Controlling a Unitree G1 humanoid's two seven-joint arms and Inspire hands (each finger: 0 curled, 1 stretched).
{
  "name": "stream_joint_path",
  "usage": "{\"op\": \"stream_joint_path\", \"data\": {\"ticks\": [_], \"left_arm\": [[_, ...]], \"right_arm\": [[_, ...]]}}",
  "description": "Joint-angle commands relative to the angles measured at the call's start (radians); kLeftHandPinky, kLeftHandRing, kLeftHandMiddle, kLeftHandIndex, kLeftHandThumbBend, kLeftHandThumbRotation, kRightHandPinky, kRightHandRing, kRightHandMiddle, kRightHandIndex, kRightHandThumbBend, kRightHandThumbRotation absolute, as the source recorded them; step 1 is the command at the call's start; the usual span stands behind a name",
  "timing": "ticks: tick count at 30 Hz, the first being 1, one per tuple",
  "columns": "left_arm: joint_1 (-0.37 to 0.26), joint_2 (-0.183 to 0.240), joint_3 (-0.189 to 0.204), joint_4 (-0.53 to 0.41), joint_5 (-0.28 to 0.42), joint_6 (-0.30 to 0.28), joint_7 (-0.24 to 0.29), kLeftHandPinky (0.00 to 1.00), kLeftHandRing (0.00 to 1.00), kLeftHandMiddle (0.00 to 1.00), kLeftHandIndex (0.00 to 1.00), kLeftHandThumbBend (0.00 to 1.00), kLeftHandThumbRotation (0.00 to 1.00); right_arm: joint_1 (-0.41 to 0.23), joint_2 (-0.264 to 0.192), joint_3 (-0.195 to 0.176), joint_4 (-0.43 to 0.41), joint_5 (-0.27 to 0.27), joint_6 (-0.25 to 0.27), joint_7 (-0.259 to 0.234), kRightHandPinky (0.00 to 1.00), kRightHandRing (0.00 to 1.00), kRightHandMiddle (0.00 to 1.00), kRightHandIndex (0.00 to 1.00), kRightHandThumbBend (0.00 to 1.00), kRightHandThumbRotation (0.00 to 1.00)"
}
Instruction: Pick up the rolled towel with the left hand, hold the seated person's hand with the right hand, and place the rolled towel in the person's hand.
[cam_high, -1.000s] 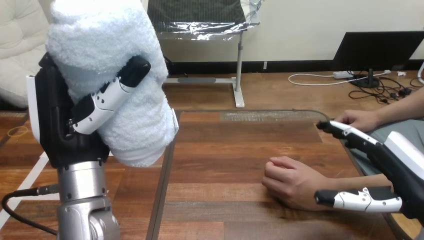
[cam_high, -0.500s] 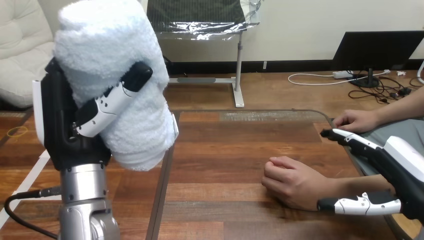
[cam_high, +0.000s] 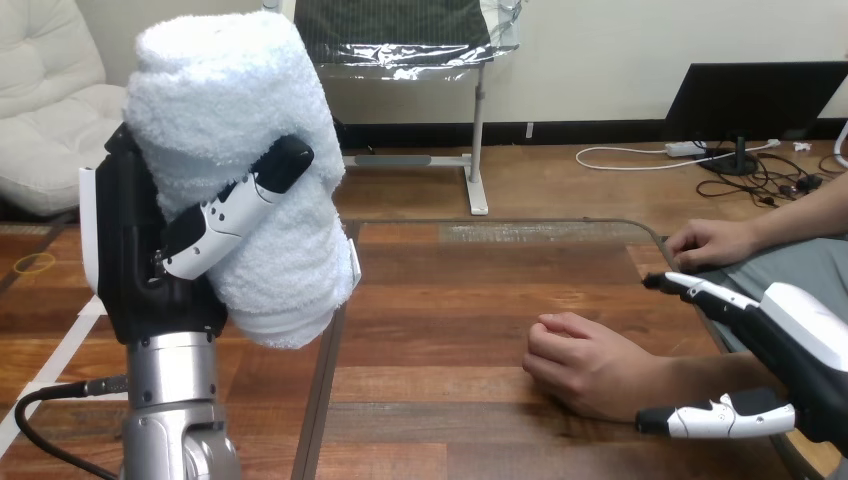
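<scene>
At the left the left hand (cam_high: 150, 265) grips the rolled towel (cam_high: 240, 110) upright above the table (cam_high: 450, 290), while the right hand (cam_high: 800, 345) spreads open around the wrist of the person's hand (cam_high: 585, 362).

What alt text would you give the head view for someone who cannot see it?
The robot's left hand holds a rolled white towel raised at the table's left edge, thumb curled round it. Its right hand is open, fingers and thumb straight on either side of the wrist behind the person's closed hand, which rests on the table.
</scene>
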Motion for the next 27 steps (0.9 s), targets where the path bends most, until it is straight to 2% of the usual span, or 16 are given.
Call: {"op": "stream_joint_path", "data": {"ticks": [1, 11, 19, 27], "left_arm": [[-0.044, 0.001, 0.002, -0.008, -0.007, -0.015, -0.015, 0.18, 0.24, 0.32, 0.37, 0.47, 0.0], [-0.04, 0.002, 0.007, -0.01, -0.007, -0.008, -0.02, 0.17, 0.23, 0.32, 0.38, 0.47, 0.0], [-0.04, 0.0, 0.009, -0.007, -0.008, -0.012, -0.025, 0.17, 0.23, 0.31, 0.37, 0.46, 0.0], [-0.04, -0.003, 0.011, -0.007, -0.005, -0.011, -0.025, 0.17, 0.23, 0.31, 0.37, 0.47, 0.0]], "right_arm": [[-0.087, -0.047, 0.014, 0.018, -0.021, -0.013, -0.027, 0.88, 0.91, 0.92, 0.91, 1.0, 0.5], [-0.13, -0.071, 0.042, 0.082, -0.071, -0.029, -0.044, 0.89, 0.9, 0.91, 0.9, 1.0, 0.44], [-0.17, -0.088, 0.071, 0.134, -0.099, -0.013, -0.035, 0.9, 0.91, 0.92, 0.9, 1.0, 0.42], [-0.214, -0.106, 0.108, 0.188, -0.133, -0.012, -0.046, 0.9, 0.9, 0.9, 0.89, 1.0, 0.38]]}}
